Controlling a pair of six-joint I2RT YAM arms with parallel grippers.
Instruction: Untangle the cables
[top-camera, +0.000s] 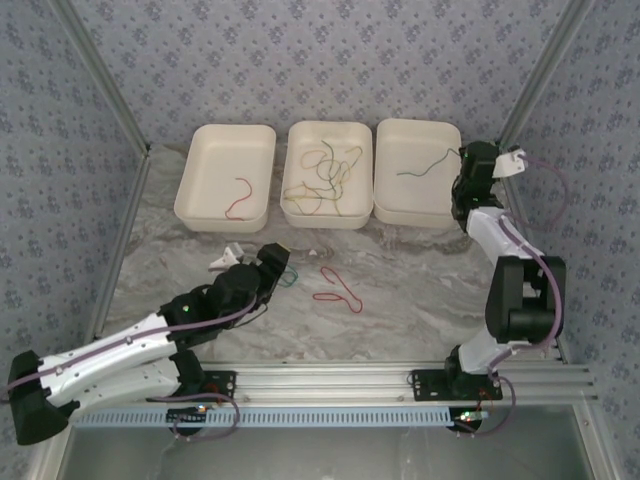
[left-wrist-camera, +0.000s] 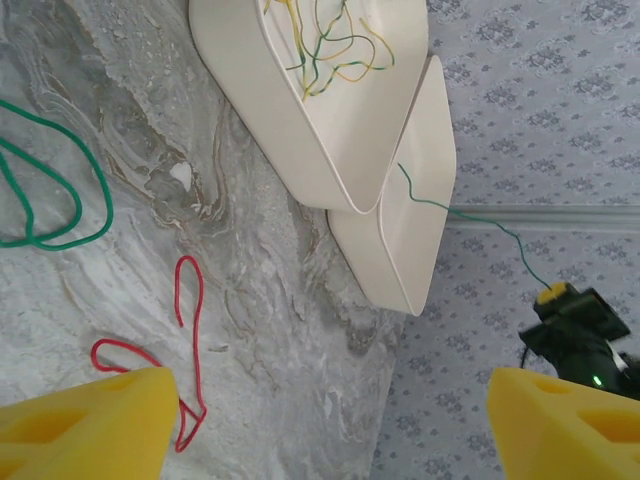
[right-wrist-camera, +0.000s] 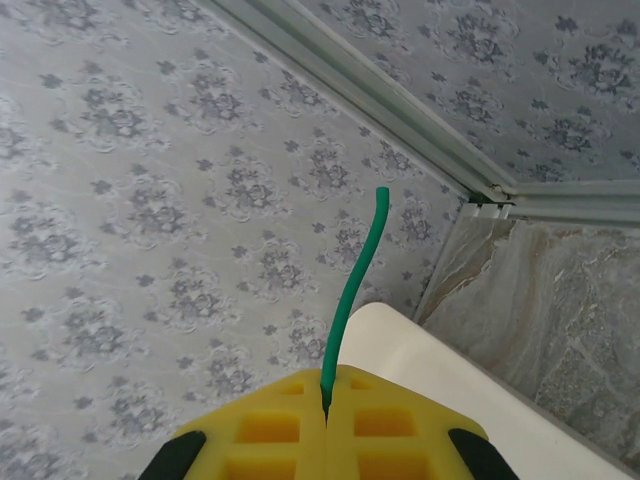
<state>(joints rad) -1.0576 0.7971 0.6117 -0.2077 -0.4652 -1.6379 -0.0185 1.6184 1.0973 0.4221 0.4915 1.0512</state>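
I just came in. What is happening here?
An untangling job is under way. The right gripper is shut on one end of a thin green wire that trails into the right white plastic tray. The left gripper hangs open above the marble table, near a green wire loop and a red wire. A yellow and green tangle lies in the middle white tray.

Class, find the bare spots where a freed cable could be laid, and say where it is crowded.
Bare marble lies between the loose red cable and the right arm. The left tray holds one red wire, the rest free. Crowded: the middle tray, with its tangle.
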